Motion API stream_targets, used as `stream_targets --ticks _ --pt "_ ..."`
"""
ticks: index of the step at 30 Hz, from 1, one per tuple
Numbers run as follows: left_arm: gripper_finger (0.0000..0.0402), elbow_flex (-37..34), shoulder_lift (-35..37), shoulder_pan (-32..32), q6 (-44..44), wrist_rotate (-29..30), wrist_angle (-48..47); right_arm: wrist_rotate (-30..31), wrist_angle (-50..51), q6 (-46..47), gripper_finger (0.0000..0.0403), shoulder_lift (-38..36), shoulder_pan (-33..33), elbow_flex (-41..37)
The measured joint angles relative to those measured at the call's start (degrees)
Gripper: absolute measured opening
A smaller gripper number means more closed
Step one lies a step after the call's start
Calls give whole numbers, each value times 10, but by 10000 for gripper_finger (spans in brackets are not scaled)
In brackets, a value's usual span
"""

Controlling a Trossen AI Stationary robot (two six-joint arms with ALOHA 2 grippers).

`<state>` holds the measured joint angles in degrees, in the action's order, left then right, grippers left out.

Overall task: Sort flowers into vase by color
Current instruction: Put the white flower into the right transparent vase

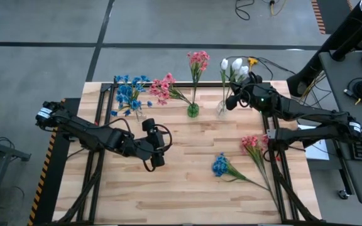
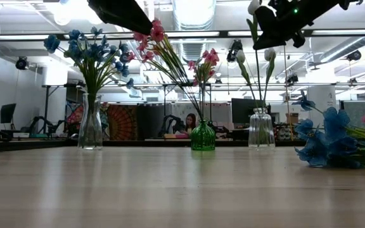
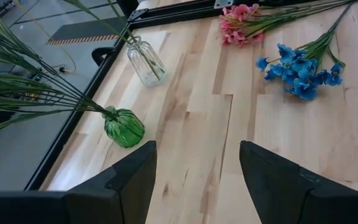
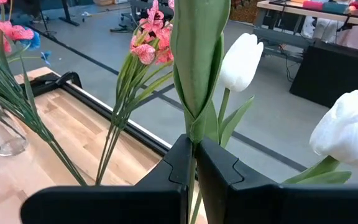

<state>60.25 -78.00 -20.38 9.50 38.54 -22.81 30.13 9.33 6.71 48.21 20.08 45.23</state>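
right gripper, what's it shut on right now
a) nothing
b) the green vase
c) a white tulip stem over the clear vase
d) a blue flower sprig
c: the right gripper is pinched on the green stem of a white tulip-like flower, above the clear glass vase at the table's far edge.

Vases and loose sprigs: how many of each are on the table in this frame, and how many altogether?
Clear glass vases: 2, one with blue flowers, one with white tulips.
Green vase: 1, with pink flowers.
Loose pink sprig lying on the table: 1.
Loose blue sprig lying on the table: 1.
Total: 5.
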Motion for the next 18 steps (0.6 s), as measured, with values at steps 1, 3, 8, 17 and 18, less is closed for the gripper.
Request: stream_targets --ticks 1,3,8,17,18 --pt "213 0 0 0 0 0 0 0 -1 1 13 0 0 0" --pt "213 0 0 0 0 0 0 0 -2 1 13 0 0 0" --pt "213 0 0 0 0 0 0 0 -2 1 13 0 0 0" --pt "213 0 0 0 0 0 0 -1 5 6 50 0 0 0" --pt "213 0 0 0 0 0 0 0 8 9 61 0 0 0"
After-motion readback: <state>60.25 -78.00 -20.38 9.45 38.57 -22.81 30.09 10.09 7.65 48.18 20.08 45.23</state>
